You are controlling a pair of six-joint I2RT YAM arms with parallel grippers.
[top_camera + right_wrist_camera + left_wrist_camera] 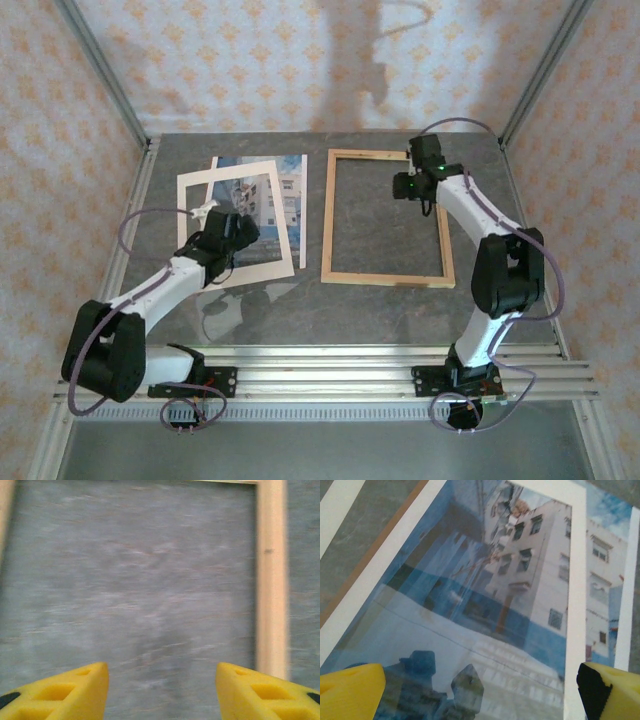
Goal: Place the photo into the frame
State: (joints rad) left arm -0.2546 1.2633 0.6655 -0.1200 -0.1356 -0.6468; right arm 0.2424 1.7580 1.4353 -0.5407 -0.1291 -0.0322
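Bright even light, right wrist view blurred

Cream mat atop photo

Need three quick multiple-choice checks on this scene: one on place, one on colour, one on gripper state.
1. Where is the photo?
A) inside the frame
B) under the mat, left of the frame
C) in the right gripper

2. What colour are the gripper fingers?
A) yellow
B) red
C) blue

3. The right gripper is:
A) open above the frame
B) shut on the frame
C) shut on the mat

Answers: 1 B, the mat's band crosses the print. 2 A, both wrist views show yellow. 3 A, its fingers stand wide apart over the table inside the frame.
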